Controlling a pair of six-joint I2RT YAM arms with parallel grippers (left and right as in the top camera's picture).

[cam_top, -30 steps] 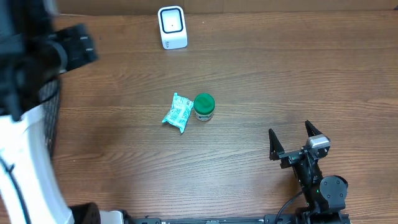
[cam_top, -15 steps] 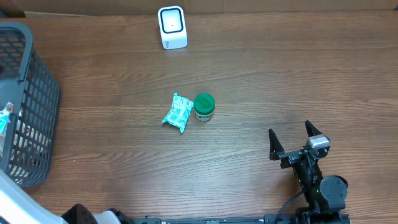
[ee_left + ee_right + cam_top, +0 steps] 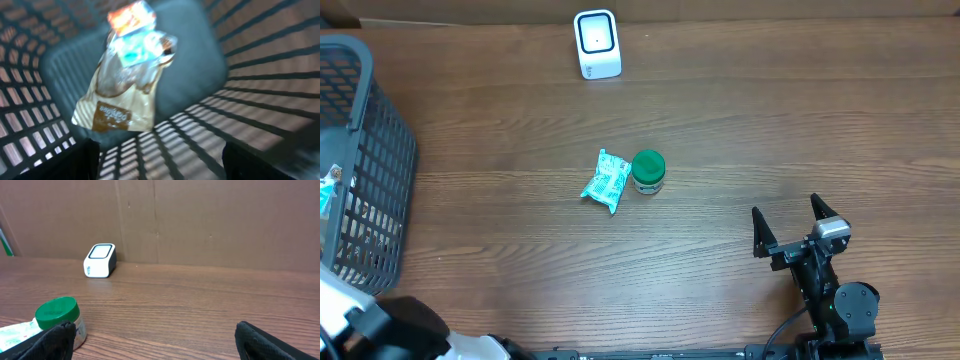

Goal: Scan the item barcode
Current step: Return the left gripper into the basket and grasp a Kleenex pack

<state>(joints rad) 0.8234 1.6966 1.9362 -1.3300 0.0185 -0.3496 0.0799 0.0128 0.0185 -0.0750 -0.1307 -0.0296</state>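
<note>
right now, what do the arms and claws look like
The right arm is black with a grey block at the wrist and a black cable looping by its base; its claw has two flat black fingers. The left arm shows white shell and black joint.

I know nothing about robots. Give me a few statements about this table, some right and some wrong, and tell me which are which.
1. The green-lidded jar stands beside the teal packet. True.
2. The right gripper is holding the jar. False: it is open, empty and well apart from the jar.
3. The white scanner sits near the table's far edge. True.
4. The basket is empty. False: the left wrist view shows a packaged bag inside.
</note>
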